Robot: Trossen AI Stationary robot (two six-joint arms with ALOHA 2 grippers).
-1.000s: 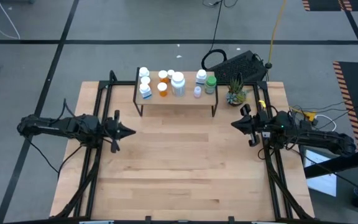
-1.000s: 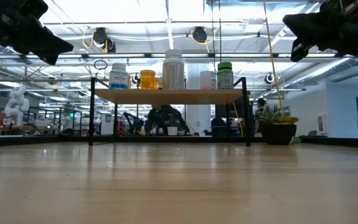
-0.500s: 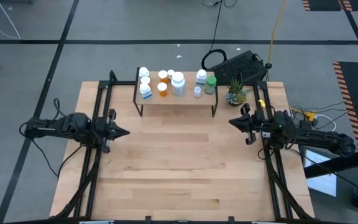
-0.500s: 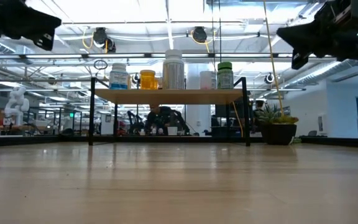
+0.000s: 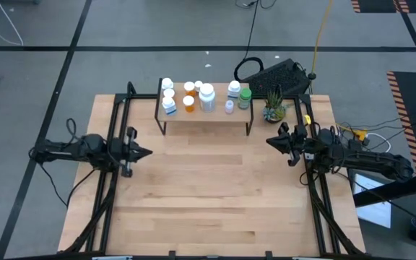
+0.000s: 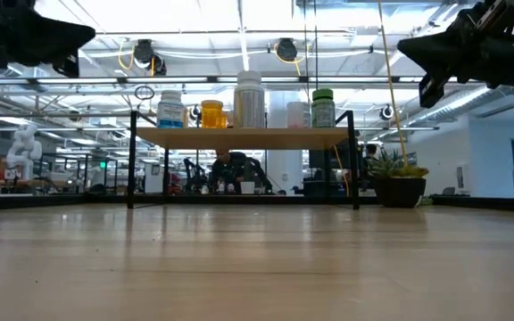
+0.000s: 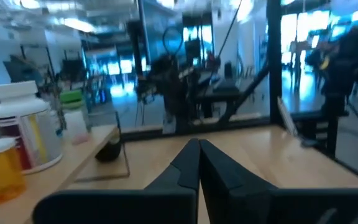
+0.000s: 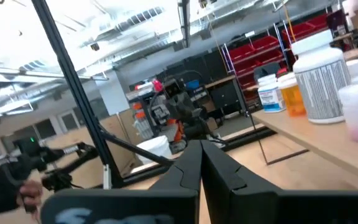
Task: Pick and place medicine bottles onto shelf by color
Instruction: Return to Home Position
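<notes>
All medicine bottles (image 5: pixel 206 95) on shelf (image 5: pixel 208 116), labels illegible, left and right jaws closed

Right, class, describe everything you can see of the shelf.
The shelf is a low rectangular board of light wood on thin black metal legs. It stands at the table's far edge, near the middle. Its top carries upright bottles; nothing sits beneath it. A plant stands apart, on the right arm's side. The left gripper and right gripper are both well clear.
</notes>
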